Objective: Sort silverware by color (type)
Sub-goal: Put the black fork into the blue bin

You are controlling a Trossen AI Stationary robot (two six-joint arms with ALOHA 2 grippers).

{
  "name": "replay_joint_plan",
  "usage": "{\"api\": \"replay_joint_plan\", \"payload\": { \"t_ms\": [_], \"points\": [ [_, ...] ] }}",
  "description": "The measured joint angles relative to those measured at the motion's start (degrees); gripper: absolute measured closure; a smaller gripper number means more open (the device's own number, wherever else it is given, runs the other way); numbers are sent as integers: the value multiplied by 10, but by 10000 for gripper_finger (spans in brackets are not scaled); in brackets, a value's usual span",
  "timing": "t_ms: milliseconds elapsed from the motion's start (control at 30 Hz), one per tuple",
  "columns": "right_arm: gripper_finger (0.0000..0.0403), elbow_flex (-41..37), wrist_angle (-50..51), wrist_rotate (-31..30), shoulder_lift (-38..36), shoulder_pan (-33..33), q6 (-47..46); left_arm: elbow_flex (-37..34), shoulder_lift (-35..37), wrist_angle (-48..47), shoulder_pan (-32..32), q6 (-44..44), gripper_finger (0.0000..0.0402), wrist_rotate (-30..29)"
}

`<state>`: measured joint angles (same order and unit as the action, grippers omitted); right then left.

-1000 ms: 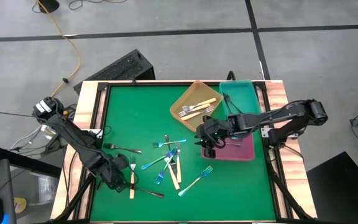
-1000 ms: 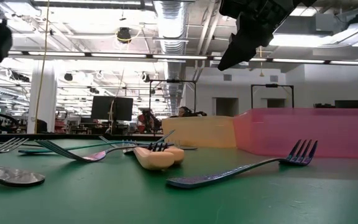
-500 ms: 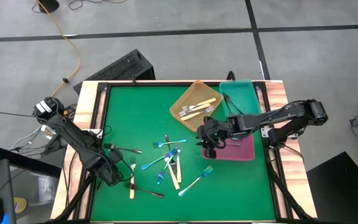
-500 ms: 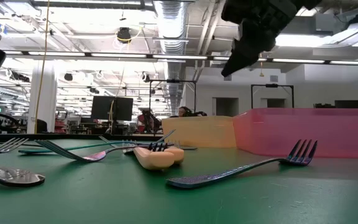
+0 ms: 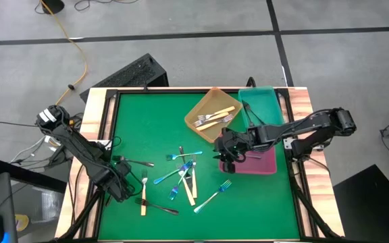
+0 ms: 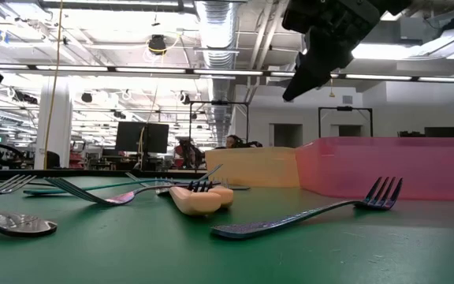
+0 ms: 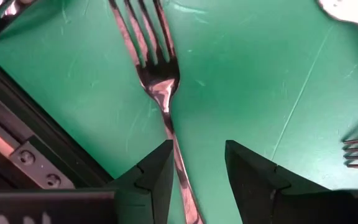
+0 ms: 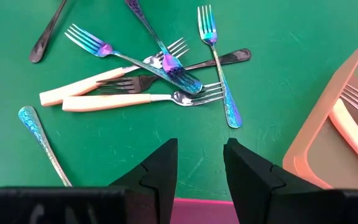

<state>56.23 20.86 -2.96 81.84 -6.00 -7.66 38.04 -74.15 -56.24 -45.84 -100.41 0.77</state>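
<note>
Barely begun — cream-handled forks (image 5: 214, 116) in the orange tray (image 5: 193, 122), a dozen loose on the green worktop (image 5: 147, 128); left claw (image 5: 121, 182) and right claw (image 5: 227, 159) both parted, empty.

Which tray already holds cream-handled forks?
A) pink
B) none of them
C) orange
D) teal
C: in the high view the cream-handled forks lie inside the orange tray, which sits angled at the far side of the green mat beside the teal tray; the right wrist view also catches a cream handle in that tray.
</note>
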Motion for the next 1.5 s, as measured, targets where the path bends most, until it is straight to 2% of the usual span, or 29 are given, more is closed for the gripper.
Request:
{"api": "replay_joint_plan", "payload": {
  "t_ms": [367, 567, 733, 1067, 1233, 1500],
  "points": [
    [251, 0, 0, 1, 0, 0, 1, 0, -8, -8, -15, 0, 271, 5],
    [251, 0, 1, 1, 0, -3, 1, 1, -59, 33, -15, -15, 271, 25],
    [251, 0, 1, 2, 0, -4, 2, 5, -101, 33, -15, -5, 271, 40],
    [251, 0, 1, 2, 0, -4, 2, 2, -96, 36, -15, 23, 271, 44],
    [251, 0, 1, 2, 0, -4, 1, 21, -100, -3, -14, -8, 271, 46],
    [251, 0, 0, 2, 0, -3, 4, 55, -100, -26, -14, -1, 271, 9]
  ]
}}
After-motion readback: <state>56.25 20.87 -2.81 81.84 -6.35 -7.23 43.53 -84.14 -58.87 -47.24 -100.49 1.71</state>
